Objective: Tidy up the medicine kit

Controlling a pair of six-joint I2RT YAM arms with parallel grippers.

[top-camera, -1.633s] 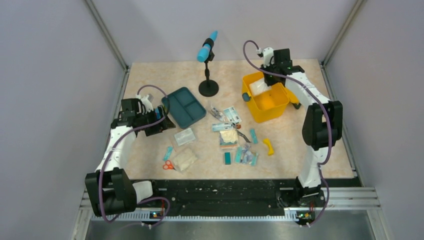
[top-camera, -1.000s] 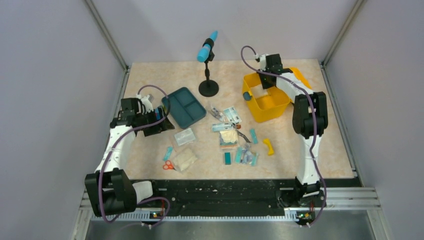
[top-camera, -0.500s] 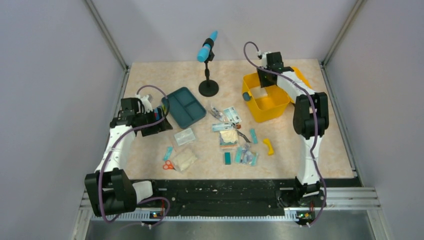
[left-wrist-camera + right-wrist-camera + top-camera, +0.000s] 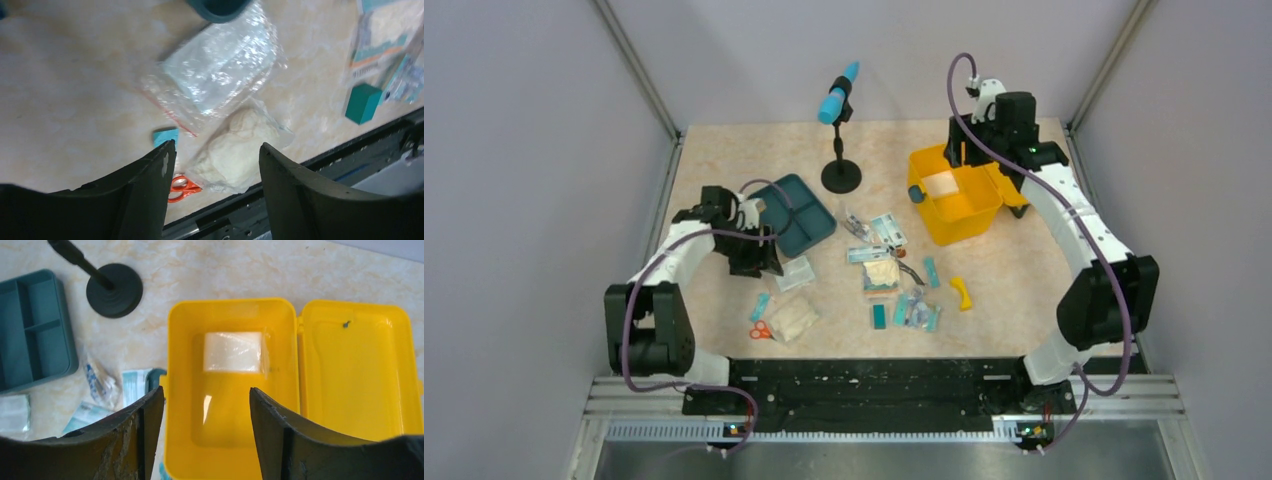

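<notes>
Marbled tabletop (image 4: 724, 160), right arm (image 4: 1074, 215) arched above medicine kit (image 4: 964, 224), fingers (image 4: 280, 440) apart

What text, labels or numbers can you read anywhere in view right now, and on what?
No text is legible.
Printed packet, left wrist view: teal and orange print, too blurred.
Packet at table centre, top view: print too small.
Medicine kit: no lettering visible; only a small dark mark inside the lid.

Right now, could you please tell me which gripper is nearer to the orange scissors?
Left. The left gripper hangs open close by the orange scissors, over the plastic bags; the right gripper is far off, above the open yellow medicine kit.
</notes>
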